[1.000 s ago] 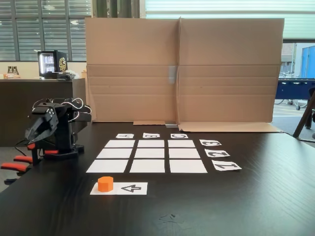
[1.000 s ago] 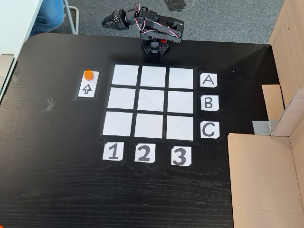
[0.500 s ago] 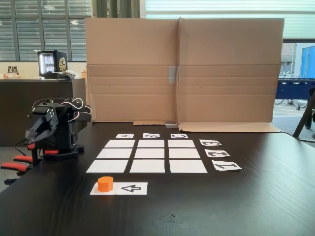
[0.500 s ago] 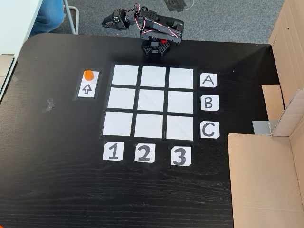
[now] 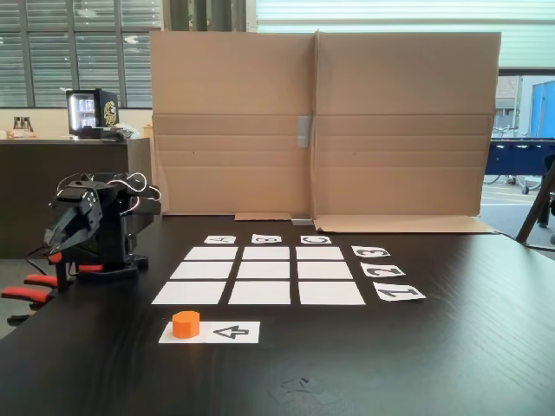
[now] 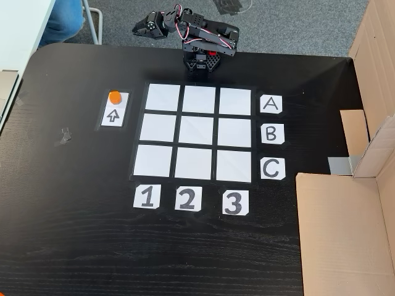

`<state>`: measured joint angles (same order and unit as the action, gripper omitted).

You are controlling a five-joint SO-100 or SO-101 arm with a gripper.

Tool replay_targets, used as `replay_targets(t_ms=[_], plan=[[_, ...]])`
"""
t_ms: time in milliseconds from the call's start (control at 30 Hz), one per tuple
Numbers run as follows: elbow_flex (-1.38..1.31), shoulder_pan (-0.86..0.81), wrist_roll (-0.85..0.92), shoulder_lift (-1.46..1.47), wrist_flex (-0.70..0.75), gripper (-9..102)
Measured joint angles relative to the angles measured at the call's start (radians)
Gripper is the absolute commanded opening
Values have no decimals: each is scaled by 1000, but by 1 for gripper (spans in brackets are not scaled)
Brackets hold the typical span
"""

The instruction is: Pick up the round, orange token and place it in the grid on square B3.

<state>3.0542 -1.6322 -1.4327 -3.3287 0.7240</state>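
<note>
Orange and untouched, the token (image 6: pixel 115 97) sat on the arrow card (image 6: pixel 114 110) beside the grid (image 6: pixel 198 132), nothing having shifted, while the folded arm's gripper (image 5: pixel 62 239), state unclear, waited behind it.

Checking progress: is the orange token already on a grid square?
No, the token sits on the arrow card, left of the grid.

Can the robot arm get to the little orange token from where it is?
Probably yes. The token sits alone on the arrow card, beside the grid, with bare table between it and the folded arm. Nothing blocks the way.
</note>
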Motion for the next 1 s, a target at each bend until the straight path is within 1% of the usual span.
replay_targets(t_ms=[133,267,467,600,667,833,933,1000], plan=[[0,0,0,0,25,-1],[-20,6,18,9,112,12],[-63,37,20,67,141,30],[-121,49,20,141,175,37],[-167,60,20,172,202,38],[-337,100,20,356,279,44],[-468,127,18,517,324,46],[-569,146,12,634,347,50]])
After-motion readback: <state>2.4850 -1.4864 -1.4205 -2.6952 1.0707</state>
